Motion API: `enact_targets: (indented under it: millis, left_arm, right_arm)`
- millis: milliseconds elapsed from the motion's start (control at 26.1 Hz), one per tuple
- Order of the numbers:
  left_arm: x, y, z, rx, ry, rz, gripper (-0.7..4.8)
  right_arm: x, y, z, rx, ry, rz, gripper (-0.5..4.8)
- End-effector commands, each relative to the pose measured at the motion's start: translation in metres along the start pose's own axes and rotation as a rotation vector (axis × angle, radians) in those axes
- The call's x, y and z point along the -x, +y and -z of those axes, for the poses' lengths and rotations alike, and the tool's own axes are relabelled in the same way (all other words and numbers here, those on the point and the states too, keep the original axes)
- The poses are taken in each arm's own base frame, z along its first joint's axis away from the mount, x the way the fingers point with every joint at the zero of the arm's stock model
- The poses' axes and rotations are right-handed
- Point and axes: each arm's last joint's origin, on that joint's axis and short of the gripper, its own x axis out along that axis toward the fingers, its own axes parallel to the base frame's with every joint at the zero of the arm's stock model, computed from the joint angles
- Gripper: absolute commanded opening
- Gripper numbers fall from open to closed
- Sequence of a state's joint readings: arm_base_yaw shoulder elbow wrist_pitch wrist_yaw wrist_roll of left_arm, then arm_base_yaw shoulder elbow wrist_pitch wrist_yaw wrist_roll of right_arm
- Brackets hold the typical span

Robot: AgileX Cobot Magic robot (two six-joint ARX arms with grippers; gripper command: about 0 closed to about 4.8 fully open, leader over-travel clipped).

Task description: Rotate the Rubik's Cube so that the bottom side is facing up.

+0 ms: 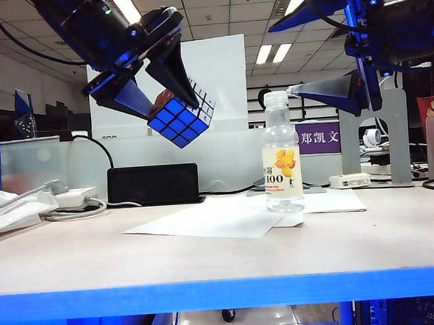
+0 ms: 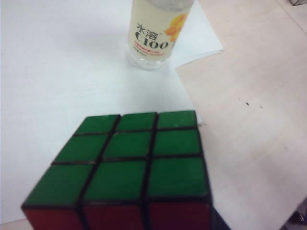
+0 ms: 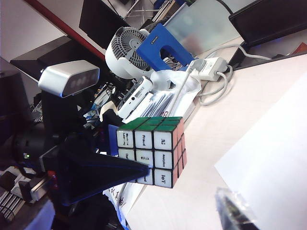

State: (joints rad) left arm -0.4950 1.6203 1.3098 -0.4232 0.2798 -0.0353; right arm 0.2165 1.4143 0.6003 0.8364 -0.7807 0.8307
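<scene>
Rubik's Cube [image 1: 181,118] hangs in the air well above the table [image 1: 208,255], clamped between the two dark fingers of the left gripper [image 1: 171,106] at the upper left of the exterior view, and it sits tilted, one corner pointing downward, with its blue face toward the camera. In the left wrist view the green face fills the near field with a strip of red beside it; the right wrist view shows the white logo-printed face and one finger pressed across it. So the lifting is done and the cube is partway through a turn, by my reading; which face began as the bottom cannot be told from these pictures, so how much rotation remains is uncertain, and the cube is not yet set back down. Below and a little beyond it lie sheets of white paper [image 1: 220,217], and on them stands a clear drink bottle [image 1: 281,153] with an orange label, upright and well apart from the cube. The right gripper [image 1: 338,90] hovers high at the upper right, above and beside the bottle cap, jaws spread wide and holding nothing. Farther back sit a black box [image 1: 153,185], a white power adapter [image 1: 72,198] with its cables, and office partitions.
</scene>
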Motion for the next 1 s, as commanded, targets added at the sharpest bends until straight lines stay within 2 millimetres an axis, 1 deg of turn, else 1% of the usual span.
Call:
enact_targets:
  millis: [38,153,383,536,651,765,880,995]
  left_arm:
    - [0.004,0.0,-0.003,0.058,-0.01,-0.014,0.79]
    - [0.004,-0.001,-0.001,0.075,0.005,-0.012,0.79]
    - [0.001,-0.02,0.0,0.056,0.047,-0.021,0.79]
    - [0.005,-0.034,-0.007,0.054,0.046,-0.029,0.79]
    - [0.006,-0.036,-0.015,0.079,0.052,-0.035,0.79]
    - [-0.002,-0.035,-0.022,0.091,0.107,-0.043,0.8]
    - [-0.017,-0.033,-0.026,0.089,0.18,-0.039,0.81]
    - [-0.031,-0.036,-0.027,0.08,0.234,-0.025,0.81]
  right_arm:
    - [0.0,0.003,-0.002,0.011,-0.002,-0.017,4.62]
    - [0.0,0.003,-0.002,0.007,0.001,-0.02,4.62]
    - [0.0,0.003,-0.001,0.007,0.017,-0.035,4.62]
    - [0.0,0.004,-0.001,-0.001,0.032,-0.048,4.62]
    - [0.0,0.004,-0.001,-0.018,0.042,-0.057,4.62]
    - [0.0,0.005,0.0,-0.018,0.05,-0.065,4.62]
    - [0.0,0.005,0.0,-0.02,0.057,-0.071,4.62]
    - [0.0,0.005,0.0,-0.019,0.062,-0.076,4.62]
